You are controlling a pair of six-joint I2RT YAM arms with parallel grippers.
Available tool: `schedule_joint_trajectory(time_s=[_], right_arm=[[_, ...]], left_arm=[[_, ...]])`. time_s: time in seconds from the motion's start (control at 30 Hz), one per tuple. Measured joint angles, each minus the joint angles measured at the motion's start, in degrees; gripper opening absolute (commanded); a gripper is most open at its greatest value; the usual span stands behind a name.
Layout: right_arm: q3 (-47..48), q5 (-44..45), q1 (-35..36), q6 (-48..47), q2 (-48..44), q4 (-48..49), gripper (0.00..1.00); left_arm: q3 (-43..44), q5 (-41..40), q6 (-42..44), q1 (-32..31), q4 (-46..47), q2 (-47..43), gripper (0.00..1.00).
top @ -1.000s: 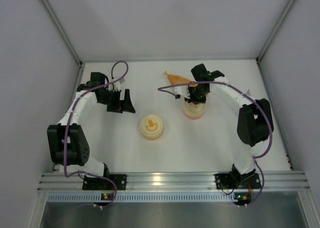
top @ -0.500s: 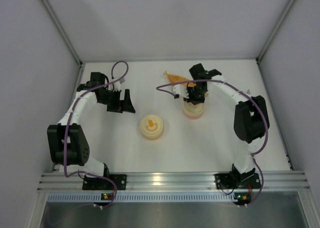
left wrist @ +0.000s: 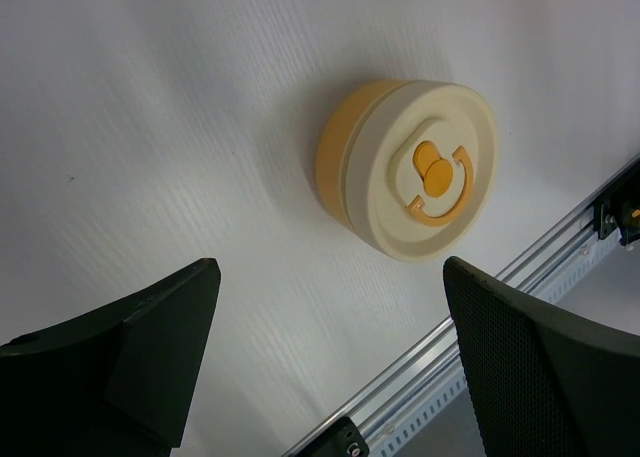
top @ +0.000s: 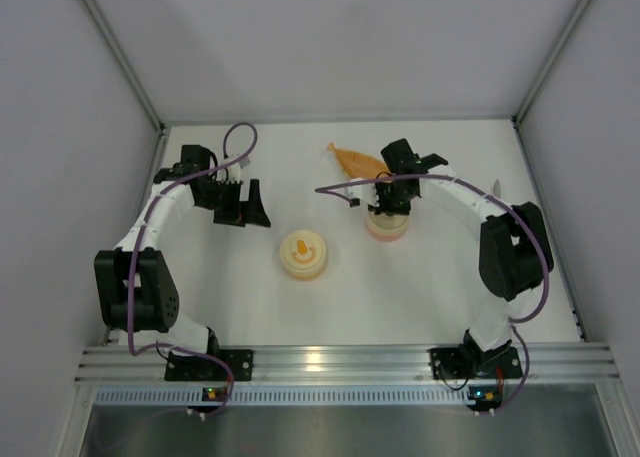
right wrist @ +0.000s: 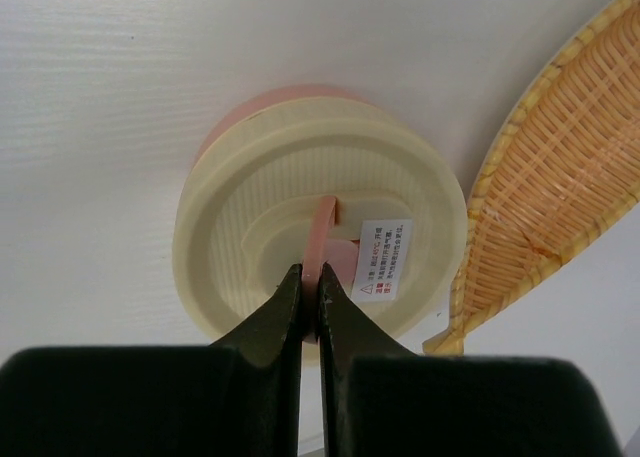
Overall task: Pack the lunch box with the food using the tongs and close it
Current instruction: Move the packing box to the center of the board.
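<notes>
**A:** Right claw status?
**B:** right gripper (right wrist: 310, 273) is clamped shut on the pink handle (right wrist: 326, 225) of the cream lid (right wrist: 250, 217). The lid sits on the pink lunch box (top: 384, 232). Right wrist cam shows only a sliver of pink base, at 11 o'clock under the lid. Inside is hidden.
**A:** Where on the table?
**B:** About 3 o'clock from the centre of the table (top: 420, 287). In the top view the arm covers most of the lid.
**A:** Left?
**B:** left gripper (left wrist: 325, 277) has its jaws wide apart and holds nothing. It's at 10 o'clock of the yellow box (top: 304, 254), well apart. That box is lidded too, contents hidden.
**A:** Dish?
**B:** wicker dish (top: 356, 160) is at 11 o'clock of the pink lunch box, just beside it. Can't tell if they touch. Wrist cam cuts it off at the right edge, and the top view is too small to show what's in it.
**A:** Lid label?
**B:** White sticker (right wrist: 381, 262), mostly black print, unreadable.
</notes>
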Motion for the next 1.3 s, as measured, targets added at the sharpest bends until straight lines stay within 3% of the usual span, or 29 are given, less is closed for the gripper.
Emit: schedule_joint_trajectory(time_s=[0.5, 0.67, 1.3], right_arm=[[-18.7, -2.1, 8.5, 5.7, -16.1, 2.4, 0.0], [-20.3, -2.6, 13.2, 14.5, -17.6, 2.8, 0.0], [-20.4, 2.2, 16.4, 51.2, -15.4, 10.2, 0.0]], left_arm=[[0.5, 0.0, 0.4, 0.0, -0.8, 0.0, 0.98], [0.9, 0.0, 0.4, 0.0, -0.9, 0.0, 0.98], [1.0, -0.2, 0.2, 0.4, -0.9, 0.0, 0.98]])
